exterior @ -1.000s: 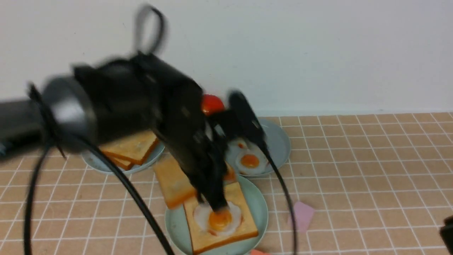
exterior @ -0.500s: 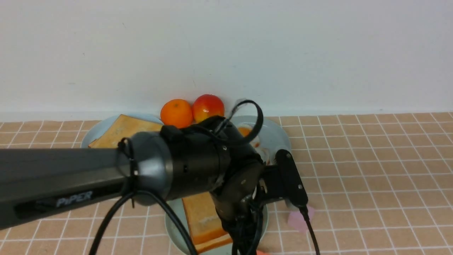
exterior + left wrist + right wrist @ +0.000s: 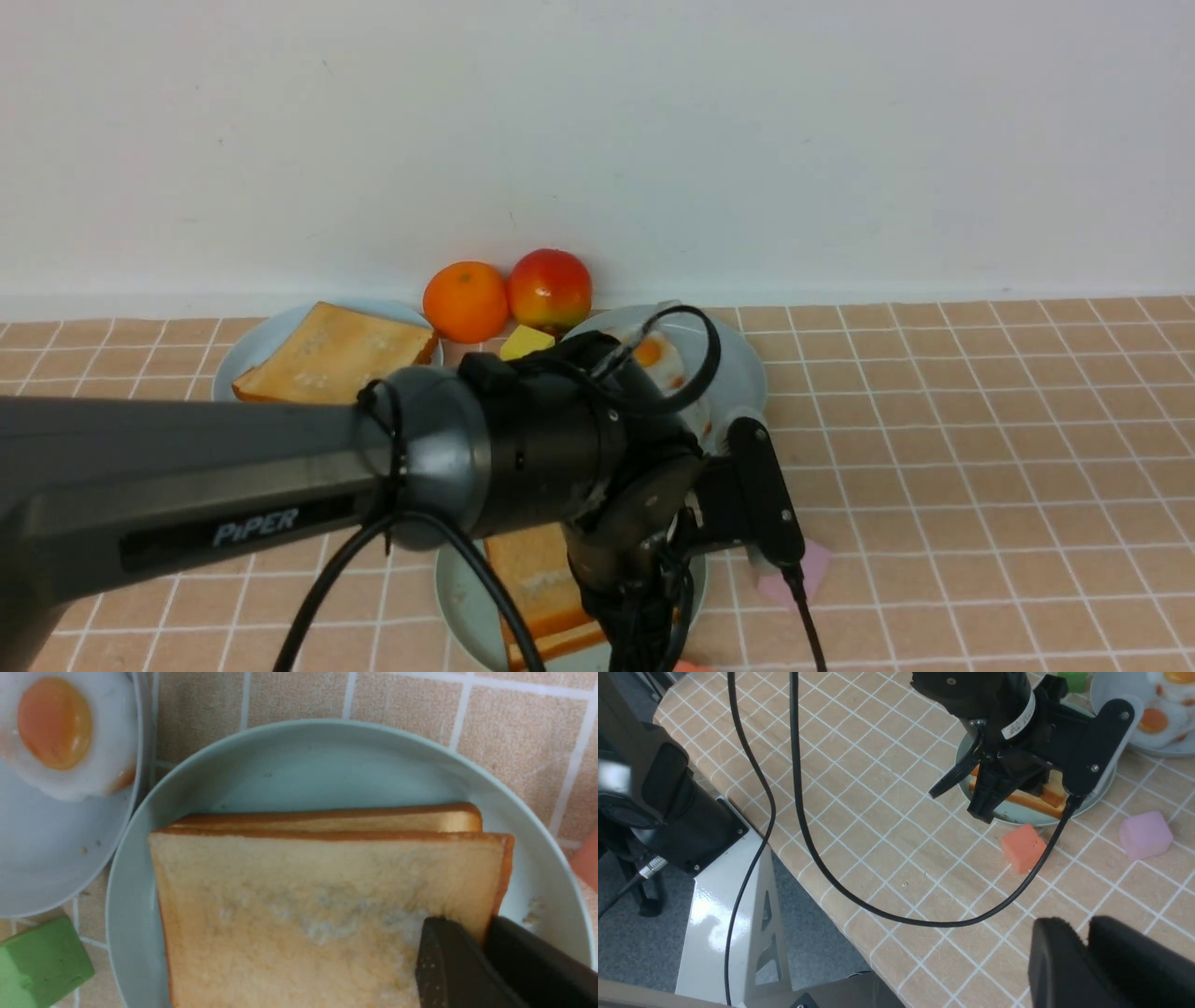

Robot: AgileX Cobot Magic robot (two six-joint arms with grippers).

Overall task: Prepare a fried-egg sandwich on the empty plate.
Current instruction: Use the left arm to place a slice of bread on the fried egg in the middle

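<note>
The left arm (image 3: 233, 476) eats up the whole lower left of the front view, with its wrist bent down over the mint plate (image 3: 455, 597) at the bottom middle of the tiled table (image 3: 980, 448). The sandwich is on that plate: the top slice (image 3: 530, 569) lies flat on the bottom slice (image 3: 327, 817), edges nearly lined up.

A second ago the top slice was hanging off to the plate's left and the fried egg showed on the bottom slice. Now the egg's covered, can't see it at all. Since half a second ago the arm has only slid a bit down and right, uncovering a yellow block (image 3: 525, 342) under the orange (image 3: 464, 301) and apple (image 3: 549, 285).

The left gripper (image 3: 481, 926) has its fingers drawn close together at the top slice's corner, and I can't tell if any crust is pinched. The right gripper (image 3: 1085, 928) is slightly open, holding nothing, over bare table well apart from the plate.

Further up there's a toast plate (image 3: 233, 369) on the left and an egg plate (image 3: 738, 373) to its right. A pink block (image 3: 798, 579) sits just right of the mint plate.
</note>
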